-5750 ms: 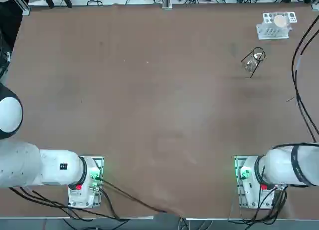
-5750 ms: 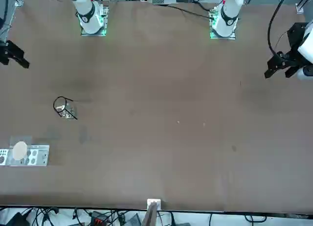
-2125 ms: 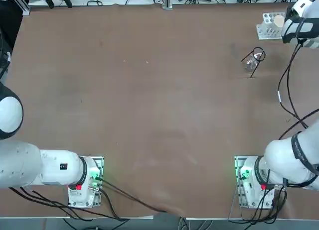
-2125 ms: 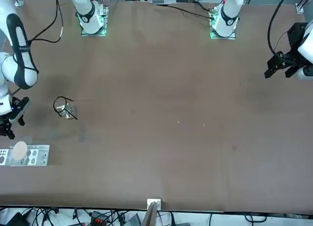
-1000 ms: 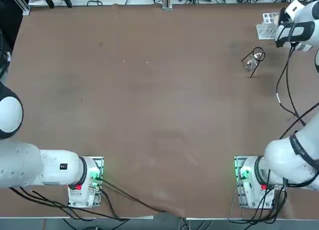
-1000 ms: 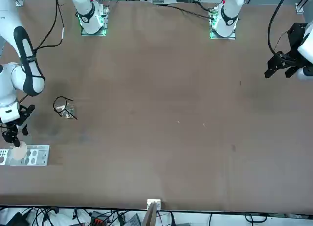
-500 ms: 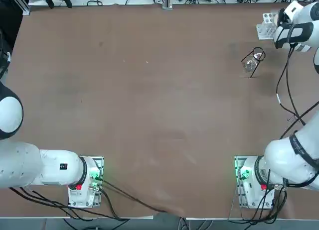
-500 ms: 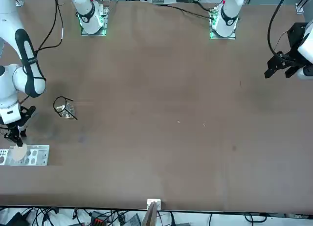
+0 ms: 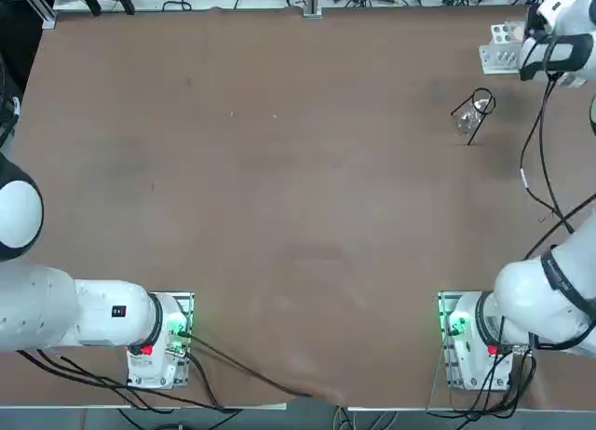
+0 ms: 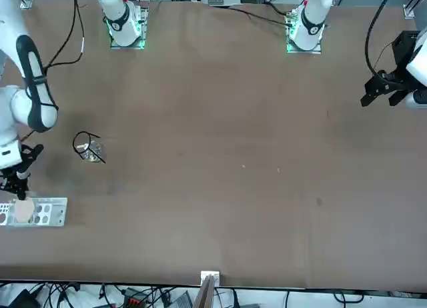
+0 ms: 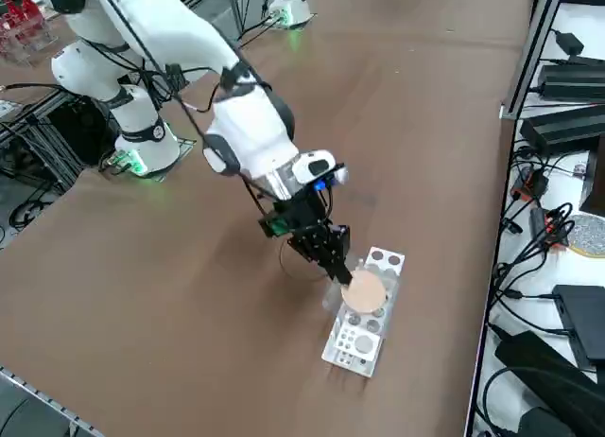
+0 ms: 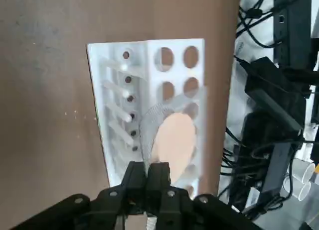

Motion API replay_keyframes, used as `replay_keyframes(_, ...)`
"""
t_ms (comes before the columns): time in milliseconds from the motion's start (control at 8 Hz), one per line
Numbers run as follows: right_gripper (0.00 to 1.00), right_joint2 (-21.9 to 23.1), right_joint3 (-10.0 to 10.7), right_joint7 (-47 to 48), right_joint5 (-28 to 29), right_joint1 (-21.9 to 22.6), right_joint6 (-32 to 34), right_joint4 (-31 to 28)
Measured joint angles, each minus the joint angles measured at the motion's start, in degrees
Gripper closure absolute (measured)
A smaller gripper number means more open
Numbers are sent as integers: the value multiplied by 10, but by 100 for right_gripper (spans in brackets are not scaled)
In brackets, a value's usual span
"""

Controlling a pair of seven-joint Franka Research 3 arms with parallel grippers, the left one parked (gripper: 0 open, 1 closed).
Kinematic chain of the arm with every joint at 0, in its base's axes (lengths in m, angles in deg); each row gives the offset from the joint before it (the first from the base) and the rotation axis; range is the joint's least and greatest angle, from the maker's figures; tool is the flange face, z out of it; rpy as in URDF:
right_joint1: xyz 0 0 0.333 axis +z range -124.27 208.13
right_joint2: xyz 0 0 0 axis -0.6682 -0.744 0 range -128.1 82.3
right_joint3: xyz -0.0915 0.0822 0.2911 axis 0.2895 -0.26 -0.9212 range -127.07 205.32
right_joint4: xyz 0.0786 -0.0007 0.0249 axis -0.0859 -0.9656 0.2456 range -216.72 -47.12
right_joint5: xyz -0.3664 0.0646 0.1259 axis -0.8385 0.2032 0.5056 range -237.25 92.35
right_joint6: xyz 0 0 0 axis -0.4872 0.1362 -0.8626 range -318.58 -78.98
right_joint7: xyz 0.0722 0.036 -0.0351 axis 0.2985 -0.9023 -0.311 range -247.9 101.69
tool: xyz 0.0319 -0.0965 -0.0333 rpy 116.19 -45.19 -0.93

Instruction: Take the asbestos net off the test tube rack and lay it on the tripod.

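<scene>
Right wrist view: right gripper [image 12: 152, 176] clenched on one edge of the asbestos net [image 12: 172, 136], fingers pressed together on the mesh. Net: tilted, lifted slightly above the test tube rack [image 12: 149, 70], cream disc facing up. Rack: at the counter's [image 9: 279, 169] far right corner. Tripod [image 9: 473, 111]: on the counter near the rack, toward the robot's side, apart from the gripper.

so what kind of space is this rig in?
Likely a robotics lab bench set up for a chemistry-glassware task. The right gripper is shut on the asbestos net above a test tube rack, a wire tripod stands nearby, and cables and power bricks line the table's edge.
</scene>
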Motion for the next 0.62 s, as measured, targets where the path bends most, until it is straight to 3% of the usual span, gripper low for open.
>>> replay_keyframes(375, 99, 108, -2, 44, 1, 3, 160, 7)
replay_keyframes(625, 99, 164, -4, 156, -21, 24, 266, 7)
